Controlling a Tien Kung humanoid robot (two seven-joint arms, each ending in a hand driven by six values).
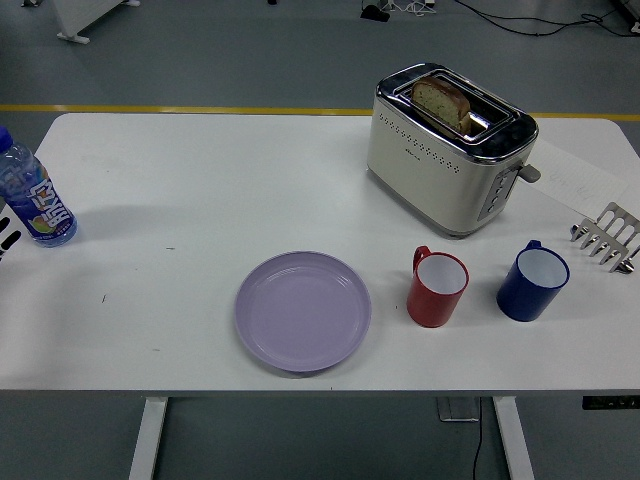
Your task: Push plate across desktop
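Observation:
A round lilac plate [303, 311] lies flat near the table's front edge, a little left of the middle. Nothing touches it. Only a sliver of my left hand [6, 241] shows at the picture's left edge, just below the water bottle [30, 192], far from the plate. My right hand is out of view.
A silver toaster [447, 149] with bread in its slot stands at the back right. A red mug [437, 288] and a blue mug [533, 281] stand right of the plate. A metal rack [607, 236] and a sheet of paper [575, 179] are at the right edge.

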